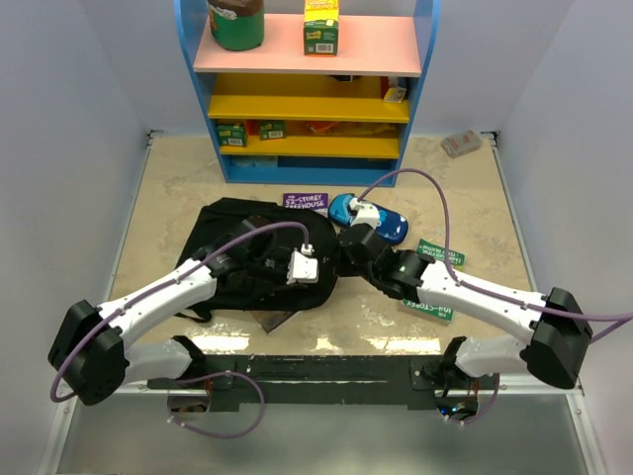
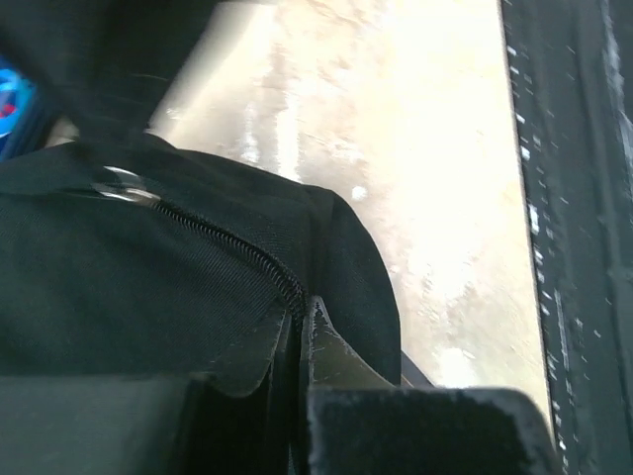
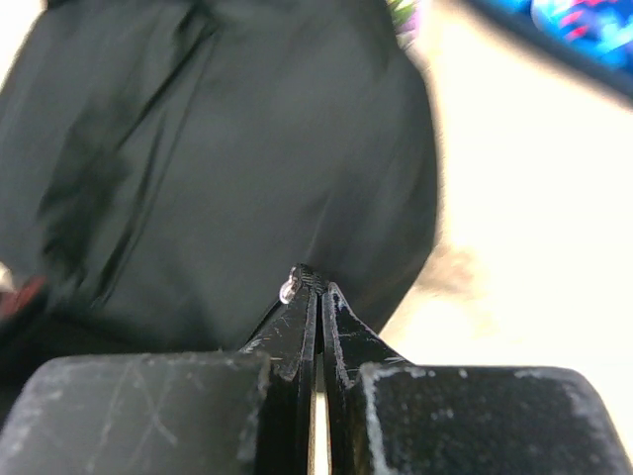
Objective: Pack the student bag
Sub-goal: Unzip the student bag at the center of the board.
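The student bag [image 1: 242,252], a soft black backpack, lies on the table between the two arms. My left gripper [image 1: 324,262] sits at its right edge. In the left wrist view that gripper [image 2: 300,322] is shut on a fold of the bag's fabric [image 2: 148,287], right at the end of a zipper [image 2: 227,247]. My right gripper [image 1: 346,245] meets the bag from the right. In the right wrist view it [image 3: 318,287] is pinched shut with a small shiny bit at its tips, against the bag [image 3: 227,148].
A blue patterned pencil case [image 1: 368,218] lies just behind the grippers, with a purple book [image 1: 305,201] beside it. Green books [image 1: 440,252] lie right of the bag, and another book [image 1: 277,319] pokes out under it. A blue shelf unit [image 1: 312,99] stands at the back.
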